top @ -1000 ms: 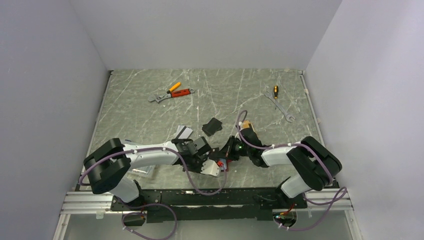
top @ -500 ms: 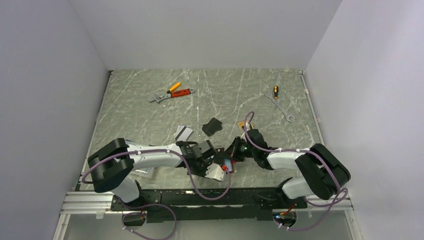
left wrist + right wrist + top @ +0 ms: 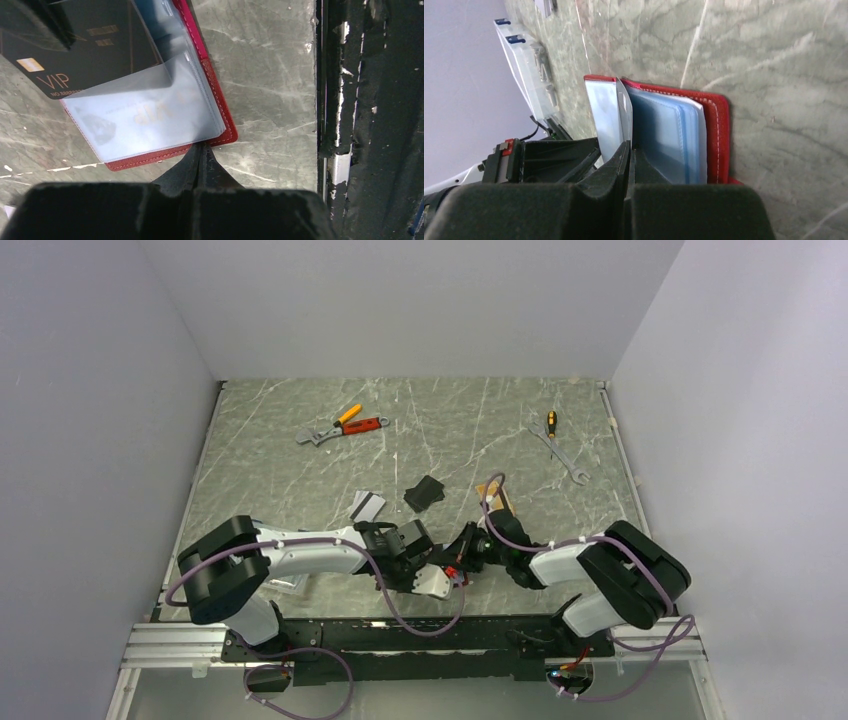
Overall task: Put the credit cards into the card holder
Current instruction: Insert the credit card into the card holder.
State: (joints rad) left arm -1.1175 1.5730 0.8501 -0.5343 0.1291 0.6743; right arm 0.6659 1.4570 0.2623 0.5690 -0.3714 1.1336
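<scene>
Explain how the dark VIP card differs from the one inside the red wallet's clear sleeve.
The dark card is mostly bare and juts past the card holder's edge; the sleeved card lies fully inside, pale and hazy. Its lettering runs upside down against the dark card's. Both read VIP.

Soft, even overhead light; top view sharp, shadows on the worktop (image 3: 450,430) faint. Both wrist views blur the dark jaws along the bottom; plastic sleeves (image 3: 150,115) glare palely.
</scene>
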